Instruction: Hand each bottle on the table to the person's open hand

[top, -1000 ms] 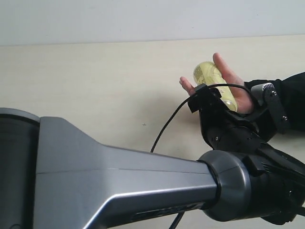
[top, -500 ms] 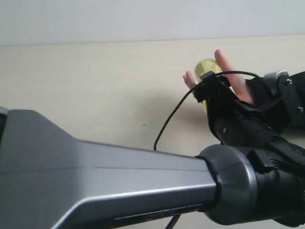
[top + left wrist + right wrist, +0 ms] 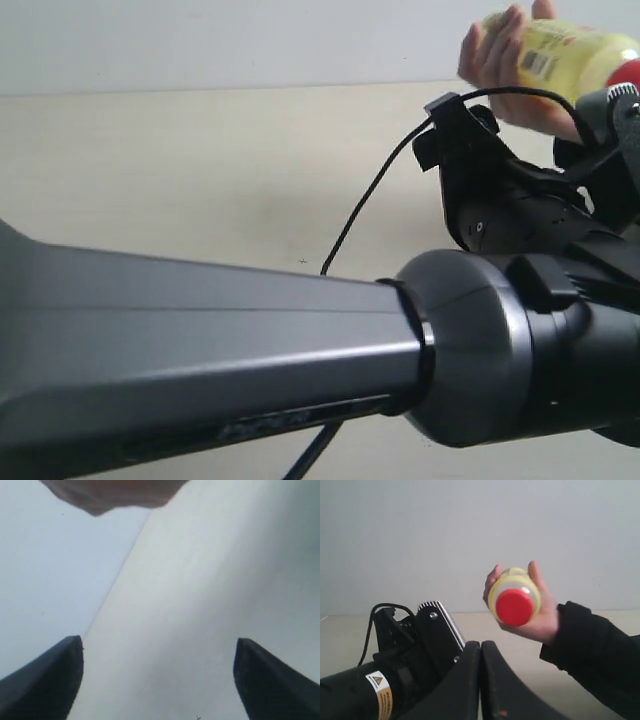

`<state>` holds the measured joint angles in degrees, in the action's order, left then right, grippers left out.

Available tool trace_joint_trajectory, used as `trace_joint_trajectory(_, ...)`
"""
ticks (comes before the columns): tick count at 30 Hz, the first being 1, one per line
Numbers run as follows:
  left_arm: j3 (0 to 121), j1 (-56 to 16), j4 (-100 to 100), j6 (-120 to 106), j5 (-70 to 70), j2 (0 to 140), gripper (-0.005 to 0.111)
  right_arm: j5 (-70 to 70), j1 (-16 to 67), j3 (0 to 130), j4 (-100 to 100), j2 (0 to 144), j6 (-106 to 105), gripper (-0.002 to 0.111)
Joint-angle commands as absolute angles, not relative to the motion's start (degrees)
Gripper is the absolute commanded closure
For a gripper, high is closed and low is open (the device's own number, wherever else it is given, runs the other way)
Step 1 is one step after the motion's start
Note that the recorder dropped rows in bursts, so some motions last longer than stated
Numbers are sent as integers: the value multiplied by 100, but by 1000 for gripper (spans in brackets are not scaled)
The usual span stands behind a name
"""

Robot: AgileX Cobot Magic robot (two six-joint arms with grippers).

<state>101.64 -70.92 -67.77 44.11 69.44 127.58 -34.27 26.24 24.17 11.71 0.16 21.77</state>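
Exterior view: the yellow bottle [image 3: 560, 50] is in the person's hand [image 3: 495, 60] at the far right, fingers wrapped round it, lifted clear of the bench [image 3: 200, 180] and w/ no robot part touching it. So we judge this handover as done. The left arm [image 3: 250, 340] fills the near half of the shot, a cable [image 3: 370, 210] looping off its wrist, and it hides a lot of the bench. On the bare part we see no other bottles, but we can't tell what sits behind the arm or out of shot. Left wrist view: the left tool [image 3: 159, 641] has its jaws spread wide w/ nothing btwn them, only pale bench [image 3: 225, 580] below. A blurred skin-toned shape at the edge is prob. the hand [image 3: 115, 492]; no bottle shows here. Right wrist view: the right tool [image 3: 480, 650] is pressed fully closed, jaws touching, holding nothing. Beyond it the hand holds the bottle end-on, red cap [image 3: 515, 606] facing us, black sleeve [image 3: 595, 650] over the wrist, grey wall [image 3: 470, 530] behind. Our read: at least one of the four is delivered. How many of the rest are already handed over vs. left on the bench we can't settle from these views. If any remain, the empty left tool looks ready for the next pick.
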Motion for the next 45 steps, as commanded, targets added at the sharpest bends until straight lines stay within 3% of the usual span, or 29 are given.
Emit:
trace_joint_trajectory(1,10151,-7136,-6881,4540,6996,12377,58,-3422,2602,2448,1202,0,2166,108)
trace_joint_trajectory(4,10151,-7136,-6881,4659,6996,12162,107,-3422,2602,2448,1202,0,2166,108)
trace_joint_trajectory(11,9951,-7136,-6899,4790,6996,11803,107,-3422,2602,2448,1202,0,2166,108)
trace_joint_trajectory(18,8721,-7136,-7001,5299,6934,10901,107,-3422,2602,2448,1202,0,2166,108)
trace_joint_trajectory(34,5030,-7136,-7891,7512,3821,7865,107,-3422,2602,2448,1202,0,2166,108)
trace_joint_trajectory(38,4638,-7136,-7874,7889,2739,7375,107,-3422,2602,2448,1202,0,2166,108)
trace_joint_trajectory(45,4556,-7136,-7589,7847,2503,7071,107,-3422,2602,2448,1202,0,2166,108)
